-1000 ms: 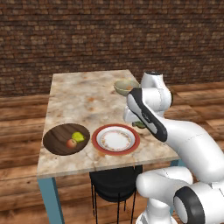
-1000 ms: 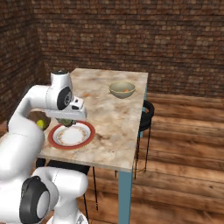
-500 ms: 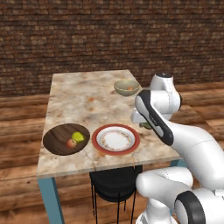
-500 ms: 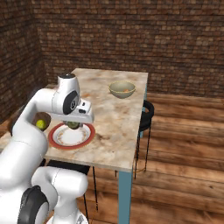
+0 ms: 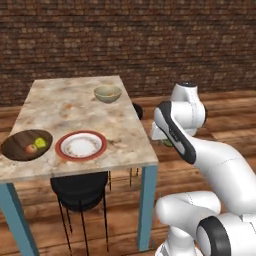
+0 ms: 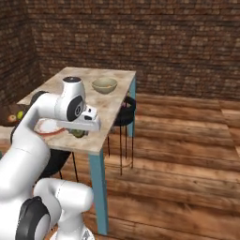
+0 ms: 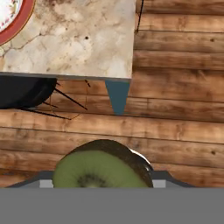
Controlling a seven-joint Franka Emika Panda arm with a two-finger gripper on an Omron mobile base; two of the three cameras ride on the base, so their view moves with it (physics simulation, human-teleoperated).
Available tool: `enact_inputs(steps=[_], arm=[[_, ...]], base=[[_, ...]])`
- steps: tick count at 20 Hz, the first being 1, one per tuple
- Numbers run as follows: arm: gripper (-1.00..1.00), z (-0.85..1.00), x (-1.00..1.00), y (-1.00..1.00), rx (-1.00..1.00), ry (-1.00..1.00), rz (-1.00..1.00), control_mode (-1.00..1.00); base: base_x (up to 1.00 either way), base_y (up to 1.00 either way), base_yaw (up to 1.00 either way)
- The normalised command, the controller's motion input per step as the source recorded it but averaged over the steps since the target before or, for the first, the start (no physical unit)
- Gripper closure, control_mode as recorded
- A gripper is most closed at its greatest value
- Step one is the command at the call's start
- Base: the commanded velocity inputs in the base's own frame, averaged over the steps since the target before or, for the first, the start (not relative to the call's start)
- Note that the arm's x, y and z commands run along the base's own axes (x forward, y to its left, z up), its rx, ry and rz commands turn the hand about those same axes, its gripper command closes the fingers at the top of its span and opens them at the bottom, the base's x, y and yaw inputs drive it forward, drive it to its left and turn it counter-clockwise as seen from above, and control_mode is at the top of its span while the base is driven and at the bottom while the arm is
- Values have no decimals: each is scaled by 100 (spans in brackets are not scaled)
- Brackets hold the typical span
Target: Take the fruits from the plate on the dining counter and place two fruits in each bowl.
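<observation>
My gripper [image 5: 166, 141] [image 6: 80, 131] is shut on the round dark green fruit [image 7: 101, 168], a cut green one with a brown skin, which also shows under the hand [image 6: 77, 134]. It hangs off the near right corner of the dining counter [image 5: 75, 107] [image 7: 74, 39], over the wooden floor. The red-rimmed plate [image 5: 81, 145] [image 7: 11, 19] lies bare. In the dark wooden bowl [image 5: 15, 142] [image 6: 5, 112] rest a red apple [image 5: 31, 148] and a yellow-green fruit [image 5: 41, 143]. At the far end stands the pale bowl [image 5: 107, 94] [image 6: 104, 85], with nothing showing in it.
A black stool [image 5: 80, 192] [image 7: 19, 92] is tucked under the counter's near side, and a second one [image 6: 124, 112] stands farther along. The blue-teal leg [image 5: 145, 205] [image 7: 117, 94] holds the near corner. A brick wall closes the back.
The whole picture has shifted, so the base has driven along the counter. The hand with the green fruit has gone from above the plate to past the counter's corner.
</observation>
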Motion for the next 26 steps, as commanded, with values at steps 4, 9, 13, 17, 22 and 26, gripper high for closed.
enact_inputs(steps=[4,9,13,17,22,26], arm=[[100,0,0,0,0,0,0,100],[100,0,0,0,0,0,0,100],[100,0,0,0,0,0,0,100],[100,0,0,0,0,0,0,100],[100,0,0,0,0,0,0,100],[100,0,0,0,0,0,0,100]], base=[[-24,-100,1],[0,-100,46],[0,-100,56],[0,-100,55],[0,-100,55],[0,-100,54]])
